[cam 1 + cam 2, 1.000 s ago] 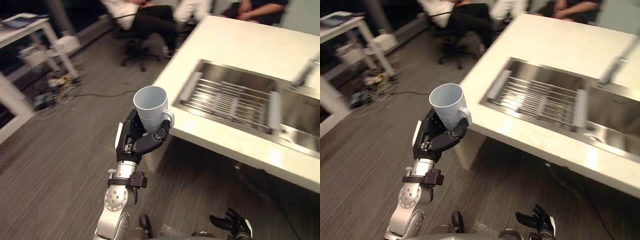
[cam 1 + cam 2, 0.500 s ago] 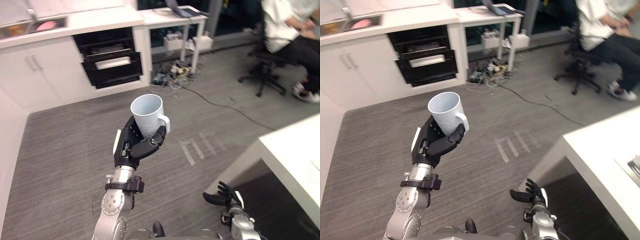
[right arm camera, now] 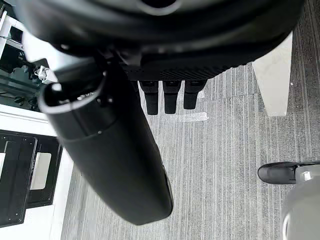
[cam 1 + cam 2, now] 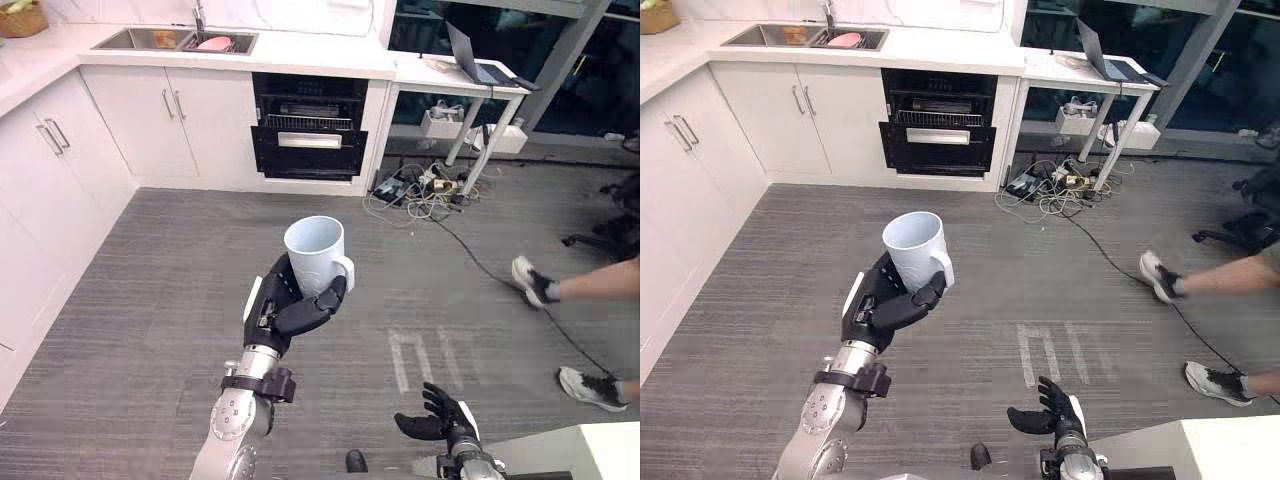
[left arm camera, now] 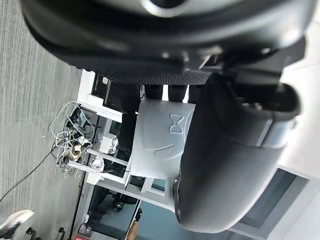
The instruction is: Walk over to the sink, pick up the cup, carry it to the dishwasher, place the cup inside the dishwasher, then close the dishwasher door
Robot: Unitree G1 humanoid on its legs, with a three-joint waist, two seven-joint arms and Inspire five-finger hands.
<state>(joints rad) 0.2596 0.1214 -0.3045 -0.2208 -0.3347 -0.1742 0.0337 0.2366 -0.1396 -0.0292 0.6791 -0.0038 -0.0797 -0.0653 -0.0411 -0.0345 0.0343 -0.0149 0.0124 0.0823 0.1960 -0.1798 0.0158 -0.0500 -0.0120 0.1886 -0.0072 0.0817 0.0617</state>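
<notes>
My left hand is shut on a white cup, held upright at chest height over the grey floor, handle toward my right. Its own wrist view has the cup pressed between the thumb and the fingers. The black dishwasher is built into the white cabinets across the room; a wire rack shows in its upper part. My right hand hangs low with straight fingers and holds nothing.
A counter with a sink runs along the far wall, white cabinets line the left. A white desk with a laptop stands right of the dishwasher above tangled cables. A person's legs stretch in from the right.
The camera has swung round: the island counter has left the view but for a corner and the cabinets and dishwasher now face me. The cup stays in my left hand, the right hand still low.
</notes>
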